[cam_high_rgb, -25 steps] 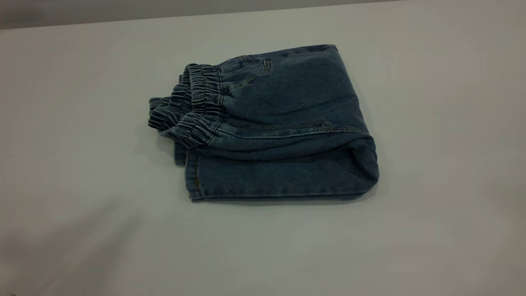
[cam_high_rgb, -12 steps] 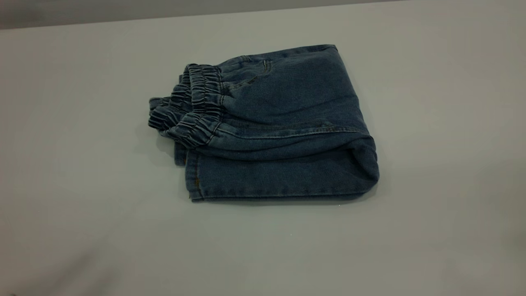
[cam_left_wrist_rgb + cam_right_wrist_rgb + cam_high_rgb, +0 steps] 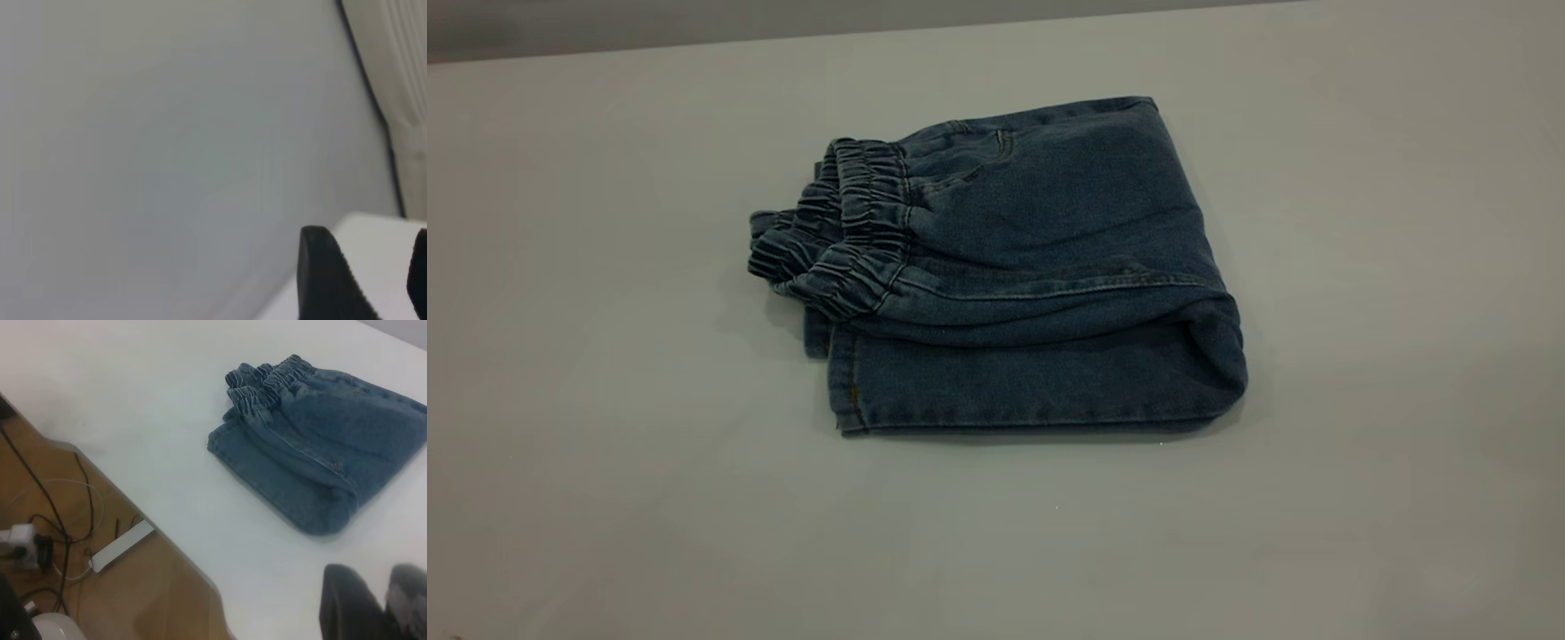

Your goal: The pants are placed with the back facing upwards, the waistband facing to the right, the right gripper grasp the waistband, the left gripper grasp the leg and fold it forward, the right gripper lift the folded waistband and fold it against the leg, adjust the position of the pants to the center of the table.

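The pants (image 3: 1032,267) lie folded in a compact blue denim bundle on the white table (image 3: 605,267), also seen as pants (image 3: 333,447) in the right wrist view. The ruffled waistband (image 3: 854,240) sits on top at the bundle's left end, over a leg layer (image 3: 1005,387) whose stitched hem shows below it. Neither gripper appears in the exterior view. My left gripper (image 3: 370,250) is part open, raised high and pointing level, away from the pants. My right gripper (image 3: 381,580) is shut and empty, above the table well back from the bundle.
In the right wrist view the table's edge (image 3: 167,540) drops to a wooden floor with cables (image 3: 60,513) and a white power strip (image 3: 123,545). The left wrist view shows a dark gap beside a pale pleated surface.
A faint shadow over the table's near left part has withdrawn. The pants have not moved.
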You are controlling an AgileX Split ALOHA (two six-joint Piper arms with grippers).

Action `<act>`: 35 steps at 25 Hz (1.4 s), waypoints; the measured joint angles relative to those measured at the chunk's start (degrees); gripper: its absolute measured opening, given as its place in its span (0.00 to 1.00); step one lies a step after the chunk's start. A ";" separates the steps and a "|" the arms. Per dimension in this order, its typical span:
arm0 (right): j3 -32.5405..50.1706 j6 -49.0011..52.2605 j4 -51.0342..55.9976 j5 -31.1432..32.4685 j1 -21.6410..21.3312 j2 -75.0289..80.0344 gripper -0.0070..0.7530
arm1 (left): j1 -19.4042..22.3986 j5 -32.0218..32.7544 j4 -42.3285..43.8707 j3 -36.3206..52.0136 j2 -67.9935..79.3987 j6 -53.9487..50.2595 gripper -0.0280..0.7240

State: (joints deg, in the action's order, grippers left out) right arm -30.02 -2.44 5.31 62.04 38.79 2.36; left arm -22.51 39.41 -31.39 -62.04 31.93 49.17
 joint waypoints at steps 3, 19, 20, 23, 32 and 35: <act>0.00 0.00 0.26 0.04 -1.39 0.00 0.15 | 0.00 3.16 0.18 3.32 -2.34 -2.36 0.44; 0.00 -0.05 0.77 0.04 -33.42 -0.69 0.18 | 0.00 22.61 21.56 11.49 -8.60 -33.19 0.41; 0.00 -0.05 0.77 0.04 -35.20 -0.93 0.18 | 0.00 23.48 22.72 13.24 -8.60 -35.02 0.41; 0.00 -0.05 0.77 0.13 -38.63 -1.96 0.19 | 0.00 24.13 24.41 18.72 -8.60 -38.72 0.41; 0.00 -0.05 0.77 0.27 -38.93 -2.38 0.21 | 0.00 21.42 24.05 30.94 -8.65 -42.74 0.39; 0.00 -0.05 0.77 0.27 -38.93 -2.36 0.21 | 0.05 20.07 24.05 31.82 -8.70 -42.74 0.36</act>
State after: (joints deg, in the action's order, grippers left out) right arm -30.02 -2.49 6.09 62.32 -0.14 0.00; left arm -22.46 59.48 -7.34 -30.22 23.22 6.44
